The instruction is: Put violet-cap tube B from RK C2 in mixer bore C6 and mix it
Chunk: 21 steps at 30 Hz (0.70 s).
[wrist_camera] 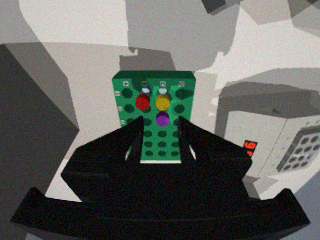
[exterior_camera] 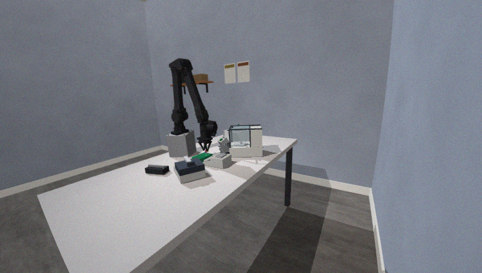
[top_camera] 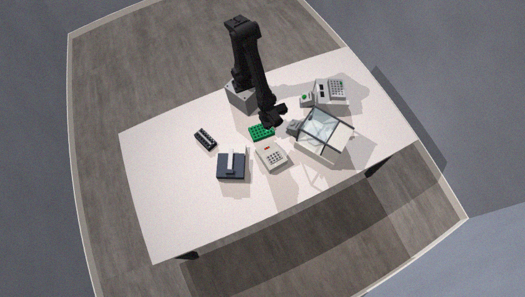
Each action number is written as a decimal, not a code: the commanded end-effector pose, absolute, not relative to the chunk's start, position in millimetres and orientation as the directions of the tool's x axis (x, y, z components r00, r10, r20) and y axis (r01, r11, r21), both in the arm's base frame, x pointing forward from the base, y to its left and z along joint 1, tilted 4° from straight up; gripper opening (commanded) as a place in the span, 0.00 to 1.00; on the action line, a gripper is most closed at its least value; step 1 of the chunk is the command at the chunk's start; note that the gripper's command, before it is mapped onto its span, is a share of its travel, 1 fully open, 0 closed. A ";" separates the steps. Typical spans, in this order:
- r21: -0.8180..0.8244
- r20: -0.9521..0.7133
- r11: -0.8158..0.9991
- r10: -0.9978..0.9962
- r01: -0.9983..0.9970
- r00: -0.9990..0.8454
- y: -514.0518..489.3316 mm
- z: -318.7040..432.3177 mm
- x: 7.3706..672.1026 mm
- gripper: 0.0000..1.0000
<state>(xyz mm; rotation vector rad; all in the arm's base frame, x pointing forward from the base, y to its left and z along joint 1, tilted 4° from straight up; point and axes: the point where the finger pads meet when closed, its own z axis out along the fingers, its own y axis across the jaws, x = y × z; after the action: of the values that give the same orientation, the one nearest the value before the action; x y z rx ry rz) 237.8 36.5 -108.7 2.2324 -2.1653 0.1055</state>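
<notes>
The green tube rack RK (top_camera: 260, 131) stands just in front of the arm's base. In the wrist view the rack (wrist_camera: 154, 117) holds tube B with its violet cap (wrist_camera: 162, 119), seated in a well. A red-capped tube (wrist_camera: 142, 102) and a yellow-capped tube (wrist_camera: 163, 102) stand in the row behind it. My gripper (wrist_camera: 160, 121) (top_camera: 270, 125) hangs above the rack, open, with nothing between the fingers. The violet cap lies just beyond the fingertips, centred between them. The mixer MX (top_camera: 331, 91) stands at the far end of the bench, with a green spot on its top.
The glass-walled balance (top_camera: 320, 134) stands between the rack and the mixer. The dry block (top_camera: 271, 156) (wrist_camera: 250, 146) with a red display is close beside the rack. The spectrophotometer (top_camera: 233, 165) and magnet block (top_camera: 205, 140) lie further along. Two small grey boxes (top_camera: 305, 98) (top_camera: 293, 127) sit near the balance.
</notes>
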 end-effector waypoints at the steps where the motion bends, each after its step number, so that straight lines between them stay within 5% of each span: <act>1: -0.036 0.065 -0.029 -0.998 -0.999 0.027 33.7 -111.4 243.1 0.36; 21: -0.035 0.065 -0.029 -0.998 -0.999 0.027 33.0 -120.5 243.0 0.36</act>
<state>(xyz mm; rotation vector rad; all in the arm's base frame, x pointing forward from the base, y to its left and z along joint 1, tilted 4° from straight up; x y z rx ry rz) 237.8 35.9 -118.4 2.2318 -2.1644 0.1043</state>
